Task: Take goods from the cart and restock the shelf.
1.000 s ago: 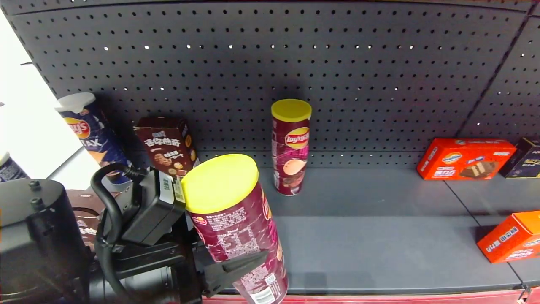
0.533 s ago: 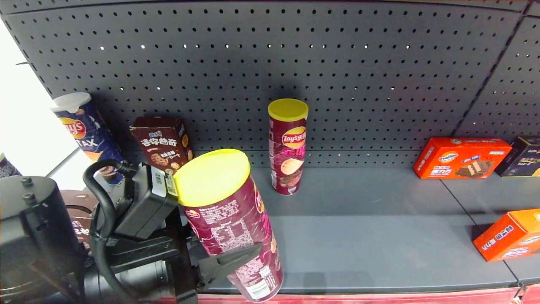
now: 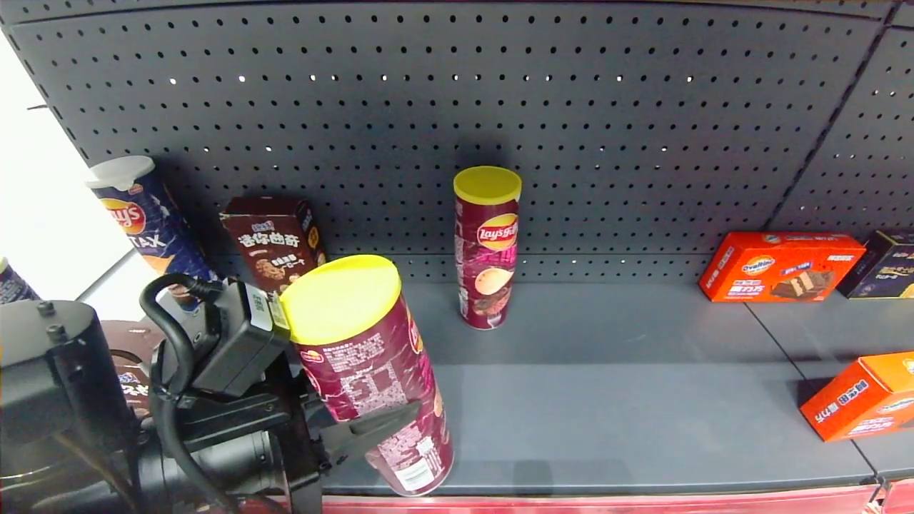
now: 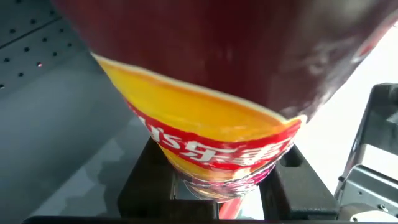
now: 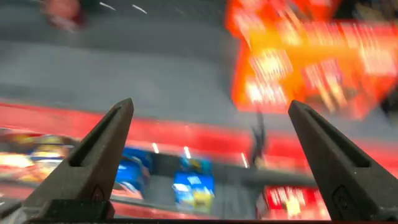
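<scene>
Maroon held can (image 3: 368, 371): a yellow-lidded crisp tube, tilted, with its lid leaning toward the robot's left. Its base is low over the front edge of the shelf (image 3: 628, 400); I cannot tell whether it touches the shelf.
Left gripper (image 3: 360, 428): at the front left of the shelf, jaws clamped on the lower half of the held can. One black finger (image 3: 382, 426) crosses the can's printed side.
Left wrist view: the held can (image 4: 236, 74) sits close before the lens, pinched at its orange-and-red band, with grey shelf beyond.
Right gripper (image 5: 210, 106): jaws wide apart with nothing between them. Grey shelf and a blurred orange pack lie beyond.
Standing can (image 3: 488, 250): the same maroon with a yellow lid, upright at the back of the shelf just before the pegboard (image 3: 428, 107). It is well apart from the held can.
Blue can (image 3: 146, 221): upright at the far left end, with a pale lid.
Brown box (image 3: 275, 239): upright against the pegboard, between the blue can and the standing can, just behind the held can's lid.
Orange box (image 3: 782, 265): lying at the back right, against the pegboard.
Dark box (image 3: 885, 275): just beside the orange box, on its right.
Second orange box (image 3: 860, 396): nearer the front at the right edge, partly cut off.
Red strip (image 3: 643, 500): runs along the shelf's front edge.
</scene>
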Controlling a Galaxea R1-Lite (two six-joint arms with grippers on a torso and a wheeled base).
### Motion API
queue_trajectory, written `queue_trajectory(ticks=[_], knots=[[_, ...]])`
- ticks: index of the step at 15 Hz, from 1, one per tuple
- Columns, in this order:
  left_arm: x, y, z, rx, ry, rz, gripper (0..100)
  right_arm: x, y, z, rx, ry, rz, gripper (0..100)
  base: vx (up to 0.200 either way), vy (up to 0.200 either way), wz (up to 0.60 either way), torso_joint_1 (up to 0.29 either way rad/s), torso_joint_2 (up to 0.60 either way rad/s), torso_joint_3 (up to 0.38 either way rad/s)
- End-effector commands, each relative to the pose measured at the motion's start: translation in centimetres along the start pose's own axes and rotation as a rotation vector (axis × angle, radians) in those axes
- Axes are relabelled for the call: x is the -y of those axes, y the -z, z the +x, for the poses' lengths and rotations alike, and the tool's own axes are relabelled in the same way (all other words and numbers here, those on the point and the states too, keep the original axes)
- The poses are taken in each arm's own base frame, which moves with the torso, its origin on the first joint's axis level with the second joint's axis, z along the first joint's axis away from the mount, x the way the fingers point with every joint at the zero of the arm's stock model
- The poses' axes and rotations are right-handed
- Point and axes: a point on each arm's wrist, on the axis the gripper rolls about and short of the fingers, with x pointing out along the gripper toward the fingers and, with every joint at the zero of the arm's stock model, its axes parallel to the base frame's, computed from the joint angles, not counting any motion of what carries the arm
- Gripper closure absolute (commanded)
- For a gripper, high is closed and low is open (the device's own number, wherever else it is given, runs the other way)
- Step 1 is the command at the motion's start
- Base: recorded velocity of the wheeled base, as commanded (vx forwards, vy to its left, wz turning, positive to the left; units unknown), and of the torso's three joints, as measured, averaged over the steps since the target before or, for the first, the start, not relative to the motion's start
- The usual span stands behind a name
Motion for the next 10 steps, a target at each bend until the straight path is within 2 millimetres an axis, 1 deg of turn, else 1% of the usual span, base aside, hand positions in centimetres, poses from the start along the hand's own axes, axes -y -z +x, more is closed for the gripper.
queue_trajectory(ticks=[1, 2, 3, 5, 6, 7, 9, 10], knots=[[-0.4, 0.2, -0.5, 0.001, -0.027, -0.004, 100, 0.3, -6.7, 3.0, 0.000, -0.219, -0.023, 0, 0.000, 0.000, 0.00, 0.000, 0.00, 0.000], [-0.4, 0.1, -0.7, 0.004, -0.027, -0.003, 100, 0.4, -8.7, 4.1, -0.002, -0.281, -0.014, 0, 0.000, 0.000, 0.00, 0.000, 0.00, 0.000], [-0.3, 0.3, -0.8, 0.001, -0.028, -0.005, 100, 0.3, -9.7, 5.6, -0.031, -0.329, -0.009, 0, 0.000, 0.000, 0.00, 0.000, 0.00, 0.000], [-0.3, 0.3, -1.0, 0.004, -0.032, -0.004, 100, 0.0, -11.0, 8.0, -0.057, -0.418, -0.006, 0, 0.000, 0.000, 0.00, 0.000, 0.00, 0.000], [-0.3, 0.3, -1.1, 0.007, -0.032, -0.003, 100, -0.4, -11.6, 10.0, -0.090, -0.460, -0.004, 0, 0.000, 0.000, 0.00, 0.000, 0.00, 0.000], [-0.2, 0.3, -1.1, 0.005, -0.033, -0.005, 100, -0.8, -12.3, 11.5, -0.093, -0.488, -0.005, 0, 0.000, 0.000, 0.00, 0.000, 0.00, 0.000], [-0.2, 0.3, -1.3, 0.008, -0.035, -0.004, 100, -1.9, -13.0, 14.4, -0.112, -0.560, -0.005, 0, 0.000, 0.000, 0.00, 0.000, 0.00, 0.000], [-0.3, 0.3, -1.3, 0.008, -0.040, -0.006, 100, -2.3, -13.0, 15.2, -0.116, -0.581, -0.005, 0, 0.000, 0.000, 0.00, 0.000, 0.00, 0.000]])
